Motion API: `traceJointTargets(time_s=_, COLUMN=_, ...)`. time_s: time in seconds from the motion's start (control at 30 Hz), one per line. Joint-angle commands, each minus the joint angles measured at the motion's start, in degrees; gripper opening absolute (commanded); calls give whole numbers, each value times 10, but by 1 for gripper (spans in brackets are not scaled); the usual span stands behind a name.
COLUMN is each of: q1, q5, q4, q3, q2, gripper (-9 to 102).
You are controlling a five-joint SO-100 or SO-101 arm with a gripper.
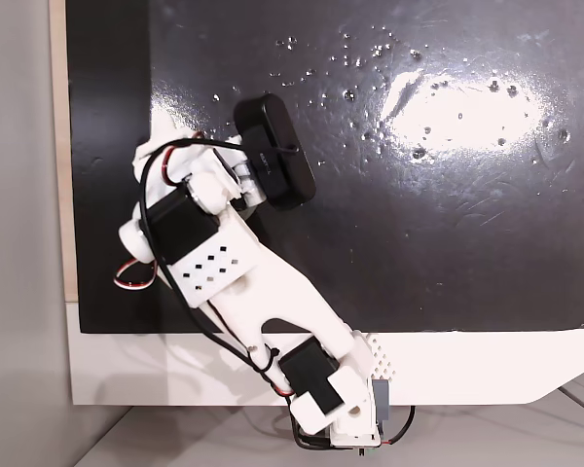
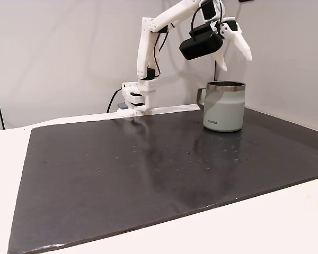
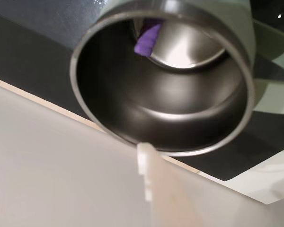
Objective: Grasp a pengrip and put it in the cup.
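A: In a fixed view from above, what shows?

B: The white plastic arm [image 1: 273, 292] reaches over a glossy black mat [image 1: 448, 214]; its black camera [image 1: 274, 151] covers what lies beneath.

A: And in a fixed view from the side?

B: The gripper [image 2: 234, 59] hangs above the cup [image 2: 224, 106], fingers spread apart and empty. The cup looks rigid, with a steel rim and matte grey-green wall.

A: The wrist view?

B: The pengrip [image 3: 147, 38] lies inside the cup's shiny steel bowl. I judge it light, soft and grippy, best pinched across its middle.
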State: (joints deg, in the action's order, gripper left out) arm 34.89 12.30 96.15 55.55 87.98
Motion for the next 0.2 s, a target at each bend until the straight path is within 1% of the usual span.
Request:
traceJointTargets(time_s=0.0, q1=1, q5=-3, q4=5, q3=-17, q2=15, gripper=33)
traceJointTargets(time_s=0.17, q1=-3, q5=-9, q4=4, q3=-18, q2=19, gripper=33)
